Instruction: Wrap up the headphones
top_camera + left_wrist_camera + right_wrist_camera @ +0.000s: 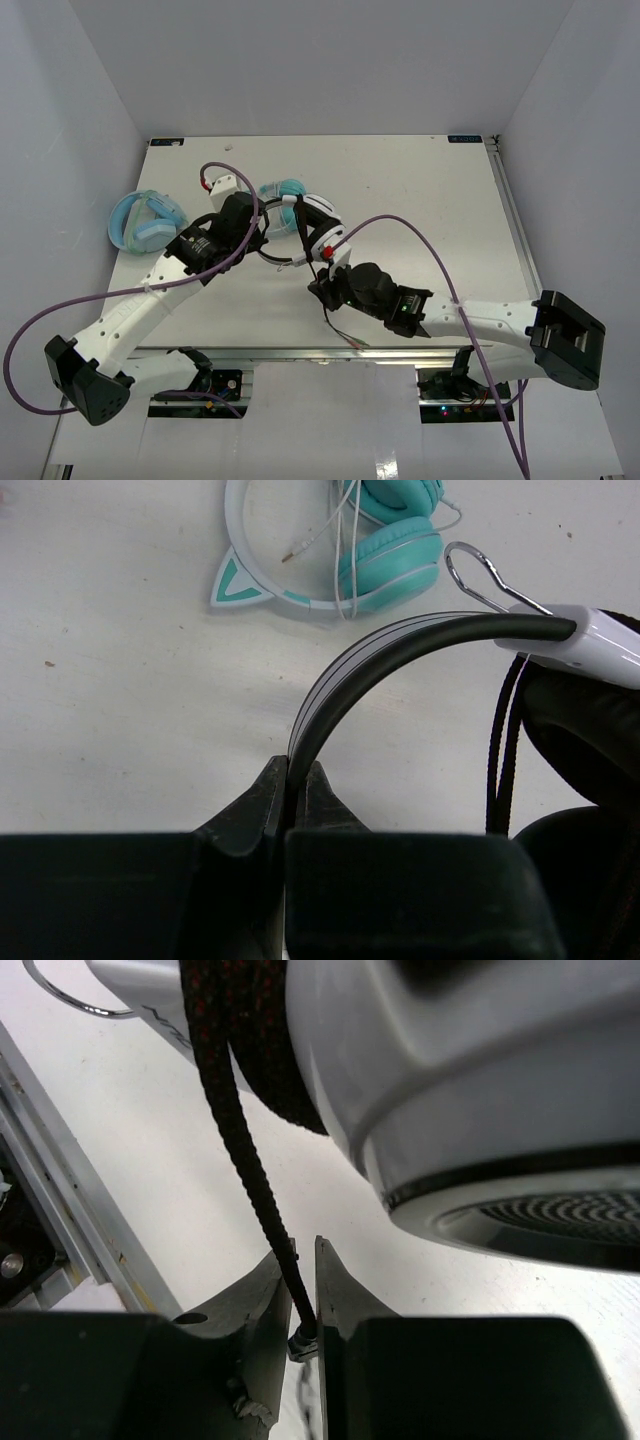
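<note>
The black-and-white headphones (316, 226) are held up above mid-table, with the white earcups stacked and the thin black headband curving toward the left arm. My left gripper (262, 240) is shut on the headband (400, 645), which is pinched between its fingertips in the left wrist view (292, 772). My right gripper (326, 287) is just in front of the earcups. In the right wrist view it (303, 1248) is shut on the braided black cable (240, 1130), at a collar well short of its end. The cable runs up around the white earcup (450, 1080). A cable tail trails toward the table's near edge (345, 335).
Teal cat-ear headphones (285, 190) lie right behind the task headphones and show in the left wrist view (390, 555). Light-blue headphones (145, 220) sit at the table's left edge. A metal rail (50, 1190) runs along the near edge. White walls enclose the table.
</note>
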{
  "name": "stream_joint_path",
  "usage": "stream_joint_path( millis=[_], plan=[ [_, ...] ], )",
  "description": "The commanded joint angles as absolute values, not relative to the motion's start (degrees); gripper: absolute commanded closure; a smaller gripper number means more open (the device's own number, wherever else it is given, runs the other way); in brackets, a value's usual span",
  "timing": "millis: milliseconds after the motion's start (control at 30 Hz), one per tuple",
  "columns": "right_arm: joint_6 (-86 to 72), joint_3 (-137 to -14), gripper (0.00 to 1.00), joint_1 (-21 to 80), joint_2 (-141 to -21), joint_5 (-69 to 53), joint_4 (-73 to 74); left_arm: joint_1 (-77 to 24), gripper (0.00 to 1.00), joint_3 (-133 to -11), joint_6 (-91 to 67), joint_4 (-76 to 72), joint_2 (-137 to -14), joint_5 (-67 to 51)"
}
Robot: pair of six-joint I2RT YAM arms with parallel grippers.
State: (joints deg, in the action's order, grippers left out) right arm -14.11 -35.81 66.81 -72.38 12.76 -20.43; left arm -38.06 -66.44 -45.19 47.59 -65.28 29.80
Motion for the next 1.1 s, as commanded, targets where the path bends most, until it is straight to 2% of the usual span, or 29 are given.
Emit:
stream_joint_path(
  millis=[0,200,500,1067],
  plan=[
    [-12.3,-34.7,0.79,67.7,-74.4,16.4,-24.6,-37.7,1.00,-67.1,-49.6,41.6,-61.6,30.1],
    [-12.1,-32.5,0.76,67.8,-76.2,16.0,-30.1,-37.6,1.00,-66.7,-49.5,41.8,-61.0,30.3],
    [-11.8,-31.6,0.64,67.8,-77.1,16.6,-32.8,-37.7,1.00,-65.8,-49.8,41.7,-60.0,30.1],
    [-12.1,-30.0,0.63,67.7,-81.5,16.1,-37.3,-37.7,1.00,-65.5,-49.8,41.5,-58.7,30.1]
  ],
)
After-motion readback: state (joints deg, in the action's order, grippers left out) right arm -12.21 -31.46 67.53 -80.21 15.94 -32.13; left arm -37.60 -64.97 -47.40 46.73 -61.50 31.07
